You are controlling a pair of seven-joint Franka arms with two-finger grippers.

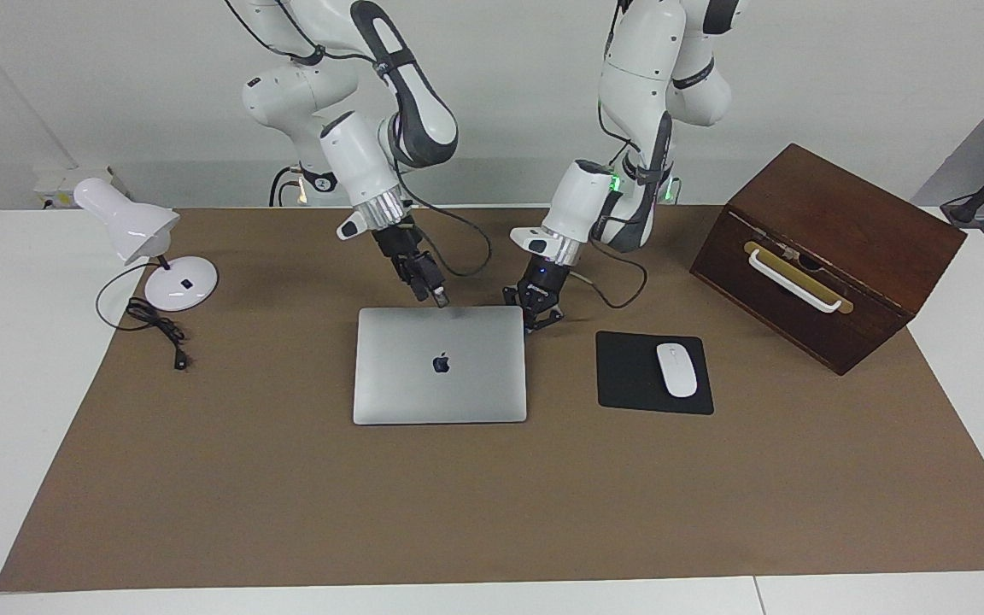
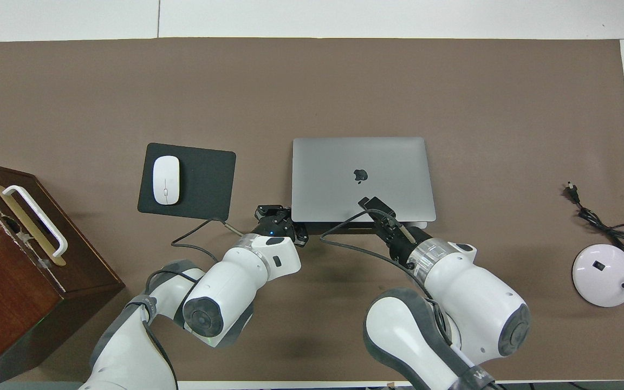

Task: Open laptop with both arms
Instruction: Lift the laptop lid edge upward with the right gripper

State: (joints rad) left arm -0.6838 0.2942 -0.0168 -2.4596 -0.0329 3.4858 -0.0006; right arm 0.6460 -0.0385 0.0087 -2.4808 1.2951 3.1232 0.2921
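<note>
The laptop (image 1: 441, 389) (image 2: 333, 173) lies partly open on the brown mat, its silver lid and dark logo facing up. My left gripper (image 1: 537, 318) (image 2: 278, 215) is shut and sits low at the laptop's corner nearest the robots, toward the left arm's end. Whether it touches the corner I cannot tell. My right gripper (image 1: 439, 298) (image 2: 371, 205) hangs tilted over the middle of the laptop's edge nearest the robots, with nothing seen in it.
A black mouse pad (image 1: 629, 376) with a white mouse (image 1: 676, 369) lies beside the laptop toward the left arm's end. A brown wooden box (image 1: 834, 248) stands past it. A white desk lamp (image 1: 142, 239) and its cord (image 1: 155, 325) are at the right arm's end.
</note>
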